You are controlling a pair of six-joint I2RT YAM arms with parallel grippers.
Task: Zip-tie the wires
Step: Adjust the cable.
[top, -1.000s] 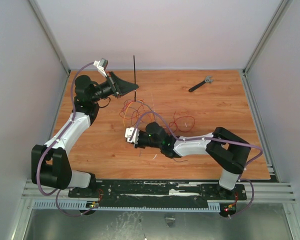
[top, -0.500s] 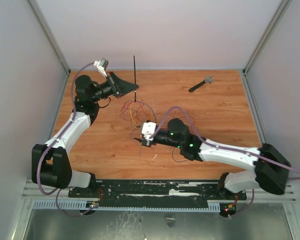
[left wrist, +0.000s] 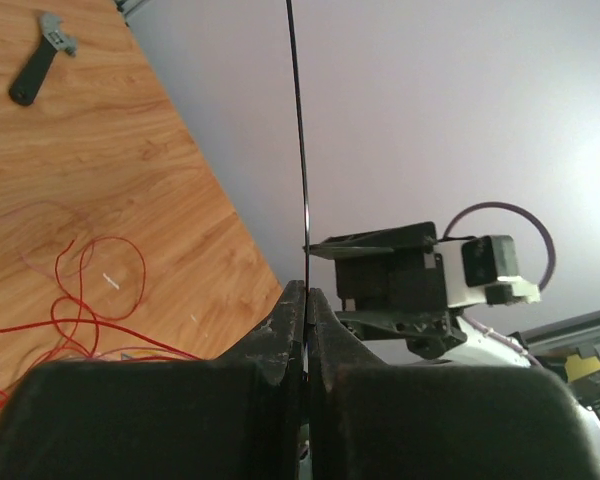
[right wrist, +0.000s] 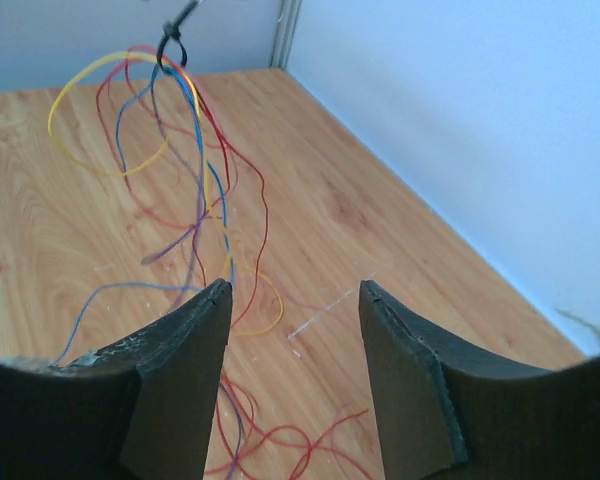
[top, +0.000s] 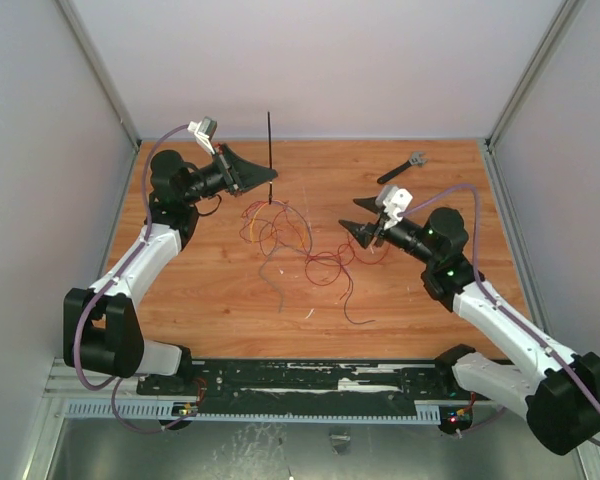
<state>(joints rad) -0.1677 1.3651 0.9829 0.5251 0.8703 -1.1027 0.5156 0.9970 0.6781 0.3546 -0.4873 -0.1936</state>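
Observation:
The zip tie (top: pixel 269 150) is a thin black strip standing upright at the table's back. My left gripper (top: pixel 270 178) is shut on its lower part. In the left wrist view the strip (left wrist: pixel 298 150) rises from the closed jaws (left wrist: pixel 306 296). The wires (top: pixel 298 245), mostly red with yellow, blue and grey strands, hang bunched from the tie's lower end and spread over the table's middle. My right gripper (top: pixel 352 216) is open and empty, raised just right of the wires. In the right wrist view (right wrist: pixel 295 290) the wires (right wrist: pixel 185 150) hang from a black loop (right wrist: pixel 170 45) ahead.
A short black tool with a grey head (top: pixel 400 170) lies at the back right of the wooden table (top: pixel 460 200); it also shows in the left wrist view (left wrist: pixel 42 57). Grey walls close in the back and both sides.
My right arm has swung from the table's middle, over the wires, to the right and lifted. The wires' near strands now lie uncovered. The left arm and zip tie have not moved.

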